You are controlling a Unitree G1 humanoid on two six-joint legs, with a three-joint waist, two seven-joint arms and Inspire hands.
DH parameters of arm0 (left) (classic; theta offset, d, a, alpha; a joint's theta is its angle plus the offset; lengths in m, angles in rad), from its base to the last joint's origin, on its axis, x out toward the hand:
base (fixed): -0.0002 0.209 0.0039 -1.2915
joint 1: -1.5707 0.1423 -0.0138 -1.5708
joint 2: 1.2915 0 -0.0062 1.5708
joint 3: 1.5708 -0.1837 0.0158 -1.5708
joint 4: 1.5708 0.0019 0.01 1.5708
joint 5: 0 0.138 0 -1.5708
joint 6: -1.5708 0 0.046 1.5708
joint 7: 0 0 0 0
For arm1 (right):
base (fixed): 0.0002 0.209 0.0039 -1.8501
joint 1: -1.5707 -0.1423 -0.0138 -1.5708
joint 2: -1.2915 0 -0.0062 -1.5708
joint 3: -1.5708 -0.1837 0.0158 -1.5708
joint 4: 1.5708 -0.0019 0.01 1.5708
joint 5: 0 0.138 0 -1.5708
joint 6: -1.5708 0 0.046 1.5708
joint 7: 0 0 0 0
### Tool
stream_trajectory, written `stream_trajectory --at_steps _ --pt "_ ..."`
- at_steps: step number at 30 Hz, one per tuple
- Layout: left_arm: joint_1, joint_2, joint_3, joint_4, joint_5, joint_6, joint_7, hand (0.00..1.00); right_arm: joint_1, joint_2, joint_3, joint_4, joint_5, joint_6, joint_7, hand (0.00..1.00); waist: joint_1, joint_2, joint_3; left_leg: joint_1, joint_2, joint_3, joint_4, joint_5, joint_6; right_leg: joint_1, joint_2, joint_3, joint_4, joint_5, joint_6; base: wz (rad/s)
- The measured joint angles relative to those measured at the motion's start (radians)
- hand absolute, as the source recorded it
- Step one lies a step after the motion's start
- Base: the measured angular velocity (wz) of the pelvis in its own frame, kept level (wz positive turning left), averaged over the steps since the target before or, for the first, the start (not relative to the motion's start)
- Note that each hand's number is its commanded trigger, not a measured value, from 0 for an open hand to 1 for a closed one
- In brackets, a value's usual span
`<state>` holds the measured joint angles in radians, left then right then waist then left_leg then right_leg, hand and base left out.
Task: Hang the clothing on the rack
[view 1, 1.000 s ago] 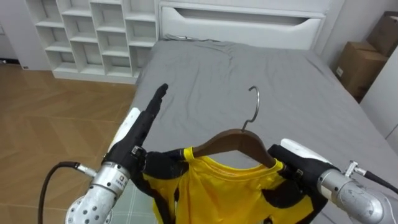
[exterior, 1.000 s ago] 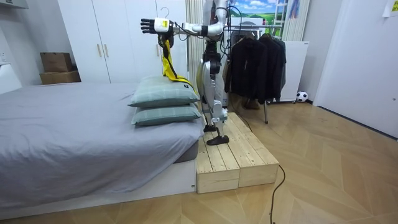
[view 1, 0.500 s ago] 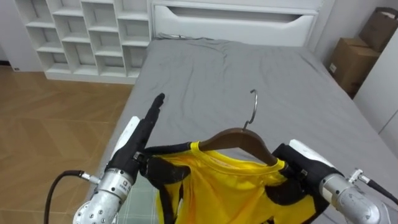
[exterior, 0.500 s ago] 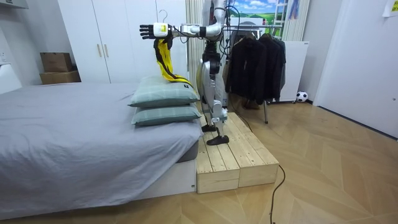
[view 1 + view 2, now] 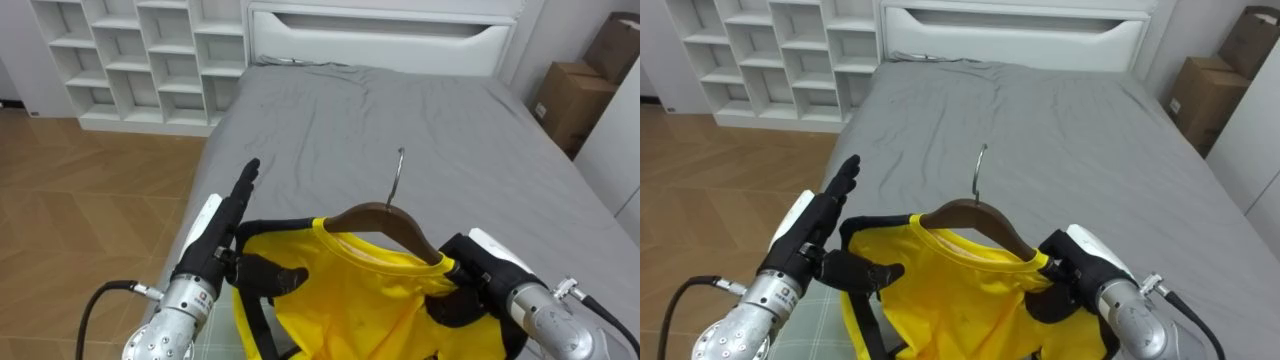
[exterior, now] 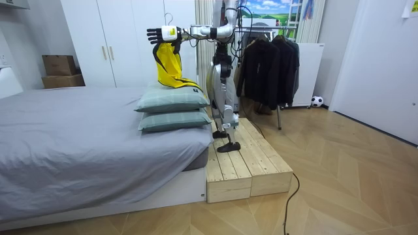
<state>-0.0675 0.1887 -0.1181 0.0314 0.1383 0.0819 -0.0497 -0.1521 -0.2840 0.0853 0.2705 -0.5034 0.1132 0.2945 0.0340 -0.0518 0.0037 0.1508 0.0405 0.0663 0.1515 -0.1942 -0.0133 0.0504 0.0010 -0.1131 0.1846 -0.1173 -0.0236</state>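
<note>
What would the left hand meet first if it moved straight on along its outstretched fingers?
Probably nothing near. The left hand points out roughly level, high above the grey bed, and the air before its fingers looks free as far as the pictures show, though depth is unclear.

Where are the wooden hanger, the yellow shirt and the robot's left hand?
wooden hanger (image 5: 385, 216): left eye view, on its wooden shoulder.
yellow shirt (image 5: 350, 300): left eye view, on its front cloth.
left hand (image 5: 235, 205): left eye view, on its fingers.
</note>
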Motion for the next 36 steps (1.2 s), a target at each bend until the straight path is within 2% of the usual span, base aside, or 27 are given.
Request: stream_trajectory --at_steps 6,12,18,20,24,31,36 --pt "0.0 0.0 0.002 0.001 -0.009 0.001 0.0 0.0 0.0 0.003 -0.001 0.0 0.0 0.0 -0.001 1.0 -0.003 0.0 0.0003 0.001 -0.001 0.002 0.0 0.0 0.0 -0.001 0.003 0.002 0.0 -0.001 0.001 -0.01" --pt "0.0 0.0 0.062 0.001 -0.013 0.001 0.004 0.0 0.0 0.0 -0.032 -0.019 -0.004 -0.003 0.0 1.0 -0.011 0.0 0.0004 -0.001 -0.001 0.002 0.0 0.0 0.0 -0.001 0.002 0.004 -0.001 -0.001 0.001 0.0" --pt "0.004 0.01 0.119 0.012 -0.041 -0.006 0.067 0.0 -0.006 -0.046 -0.051 -0.058 -0.003 -0.012 -0.003 1.0 -0.017 0.001 0.0007 0.002 -0.001 0.011 -0.001 0.0 0.0 0.002 0.002 0.006 0.0 -0.001 0.001 0.0" --pt "0.028 0.015 0.136 0.034 -0.05 -0.017 0.091 0.0 -0.006 -0.051 -0.06 -0.063 -0.006 -0.011 -0.005 1.0 -0.024 0.001 0.0009 0.002 -0.001 0.014 -0.001 0.0 0.0 0.002 0.003 0.003 0.0 -0.001 0.001 0.0" --pt "0.078 0.021 0.167 0.063 -0.049 -0.017 0.111 0.0 -0.005 -0.051 -0.079 -0.104 -0.012 -0.011 -0.005 1.0 -0.032 0.0 0.0015 0.002 -0.001 0.013 -0.001 0.0 0.0 -0.001 0.004 0.007 -0.001 -0.003 0.003 0.0" --pt "0.13 0.022 0.236 0.201 -0.05 -0.032 0.134 0.0 0.005 -0.058 -0.154 -0.188 -0.008 -0.013 -0.005 1.0 -0.024 0.011 0.0034 0.003 -0.001 0.014 -0.004 -0.001 0.0 -0.002 0.007 0.016 -0.002 -0.004 0.004 0.0" --pt "0.157 0.019 0.28 0.217 -0.045 -0.039 0.157 0.0 0.014 -0.065 -0.173 -0.217 -0.012 -0.014 -0.005 1.0 -0.016 0.011 0.0028 0.009 -0.002 0.014 -0.004 -0.001 0.0 -0.001 0.006 0.018 0.0 -0.004 0.003 -0.02"
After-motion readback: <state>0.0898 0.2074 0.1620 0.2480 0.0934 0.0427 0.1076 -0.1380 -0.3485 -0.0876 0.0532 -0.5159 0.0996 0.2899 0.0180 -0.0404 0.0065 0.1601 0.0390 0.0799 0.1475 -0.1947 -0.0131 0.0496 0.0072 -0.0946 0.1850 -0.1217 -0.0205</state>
